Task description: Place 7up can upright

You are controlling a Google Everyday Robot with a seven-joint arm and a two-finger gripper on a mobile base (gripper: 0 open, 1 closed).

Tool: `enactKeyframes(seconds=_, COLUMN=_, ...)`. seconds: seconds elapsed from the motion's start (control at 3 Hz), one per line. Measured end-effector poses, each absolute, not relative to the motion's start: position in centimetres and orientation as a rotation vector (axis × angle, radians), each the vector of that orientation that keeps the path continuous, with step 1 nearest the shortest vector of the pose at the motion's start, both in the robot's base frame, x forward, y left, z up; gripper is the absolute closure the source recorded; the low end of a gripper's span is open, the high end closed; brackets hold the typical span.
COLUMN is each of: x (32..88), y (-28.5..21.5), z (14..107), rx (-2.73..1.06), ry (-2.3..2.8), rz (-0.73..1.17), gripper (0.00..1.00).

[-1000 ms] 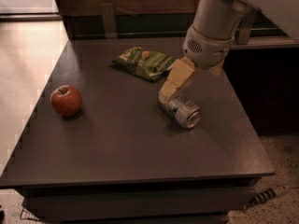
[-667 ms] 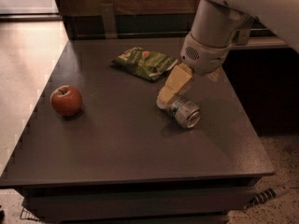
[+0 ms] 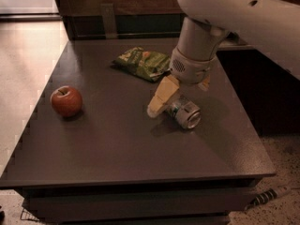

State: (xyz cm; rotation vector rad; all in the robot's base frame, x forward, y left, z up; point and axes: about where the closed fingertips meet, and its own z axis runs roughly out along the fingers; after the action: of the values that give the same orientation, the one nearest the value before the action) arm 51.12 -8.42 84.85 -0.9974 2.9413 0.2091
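The 7up can (image 3: 186, 113) lies on its side on the dark table (image 3: 122, 149), right of the middle, with its shiny metal top facing the front right. My gripper (image 3: 180, 101) hangs from the white arm directly over the can. It is open and straddles the can: one cream finger (image 3: 161, 98) reaches down to the table at the can's left end, and the other shows only as a small piece (image 3: 205, 83) behind the can. The can rests on the table.
A red apple (image 3: 66, 101) stands at the left of the table. A flat green snack bag (image 3: 143, 62) lies at the back, just behind the gripper. The table's right edge is close to the can. A dark cabinet stands behind the table.
The gripper has come lower and slightly left, so the near finger now reaches the table beside the can. The can, the apple and the bag have not moved.
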Motion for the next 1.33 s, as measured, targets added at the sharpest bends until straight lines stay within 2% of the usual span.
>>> enactKeyframes(seconds=0.33, x=51.86, y=-7.65, z=83.36, rx=-0.975, ry=2.966, rz=0.192, gripper=0.0)
enactKeyframes(seconds=0.67, x=51.92, y=-7.54, z=83.36, rx=-0.974, ry=2.961, rz=0.193, gripper=0.17)
enactKeyframes(seconds=1.0, x=52.01, y=-7.4, z=83.33, rx=-0.974, ry=2.954, rz=0.194, gripper=0.49)
enactKeyframes(seconds=1.33, x=52.05, y=-7.32, z=83.31, rx=-0.974, ry=2.951, rz=0.195, gripper=0.72)
